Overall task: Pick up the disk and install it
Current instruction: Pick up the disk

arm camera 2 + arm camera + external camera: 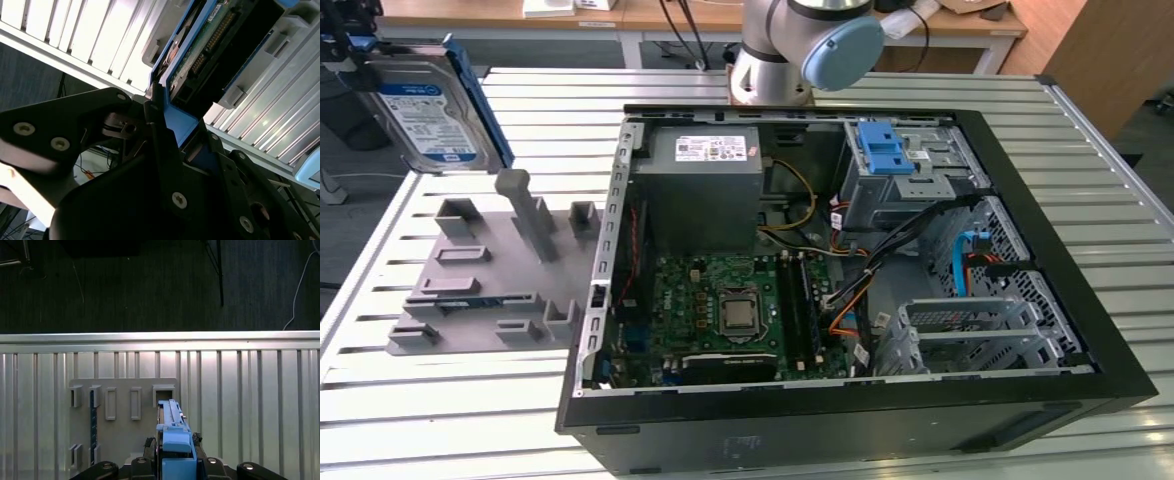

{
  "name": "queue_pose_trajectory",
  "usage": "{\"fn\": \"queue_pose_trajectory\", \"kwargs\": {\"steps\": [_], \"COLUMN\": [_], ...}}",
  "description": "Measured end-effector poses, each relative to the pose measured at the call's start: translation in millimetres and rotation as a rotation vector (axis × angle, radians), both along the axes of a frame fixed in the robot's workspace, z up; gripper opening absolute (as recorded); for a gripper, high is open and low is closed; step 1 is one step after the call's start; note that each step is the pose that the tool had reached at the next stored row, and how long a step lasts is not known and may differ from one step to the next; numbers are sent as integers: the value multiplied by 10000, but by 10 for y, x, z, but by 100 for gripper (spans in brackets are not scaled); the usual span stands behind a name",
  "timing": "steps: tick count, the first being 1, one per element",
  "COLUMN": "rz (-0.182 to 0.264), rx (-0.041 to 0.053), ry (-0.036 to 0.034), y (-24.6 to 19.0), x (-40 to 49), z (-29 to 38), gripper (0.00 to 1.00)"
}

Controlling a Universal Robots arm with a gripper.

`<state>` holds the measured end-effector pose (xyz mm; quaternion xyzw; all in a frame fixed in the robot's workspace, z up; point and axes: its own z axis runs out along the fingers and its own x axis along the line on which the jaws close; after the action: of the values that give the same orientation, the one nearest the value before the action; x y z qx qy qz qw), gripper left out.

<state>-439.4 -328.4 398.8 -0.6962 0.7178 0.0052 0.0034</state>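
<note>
Between the fingers of the black claw [173, 454] sits the flat, rectangular silver-grey disk [432, 112] with its white-and-blue label and bright blue plastic frame. The claw is clenched on the frame's edge, and the disk hangs upright, held clear of the slatted metal counter [440, 400]. Beneath the claw, a grey plastic fixture plate [478, 280] with raised slots and posts rests on that counter. Well apart from the claw, towards the exterior view's right, lies the open black computer case [854, 440], with its green mainboard [707, 300] and grey metal drive cage [934, 160] exposed.
</note>
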Motion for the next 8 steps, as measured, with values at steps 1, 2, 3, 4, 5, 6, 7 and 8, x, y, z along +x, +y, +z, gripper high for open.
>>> {"fn": "queue_pose_trajectory", "kwargs": {"steps": [1, 2, 3, 4, 5, 6, 7, 8], "rz": [0, 0, 0, 0, 0, 0, 0, 0], "rx": [0, 0, 0, 0, 0, 0, 0, 0], "ry": [-1, -1, -1, 0, 0, 0, 1, 0], "y": [0, 0, 0, 0, 0, 0, 0, 0], "x": [0, 0, 0, 0, 0, 0, 0, 0], "z": [7, 15, 22, 30, 38, 45, 53, 61], "gripper": [36, 36, 36, 36, 36, 36, 36, 36]}}
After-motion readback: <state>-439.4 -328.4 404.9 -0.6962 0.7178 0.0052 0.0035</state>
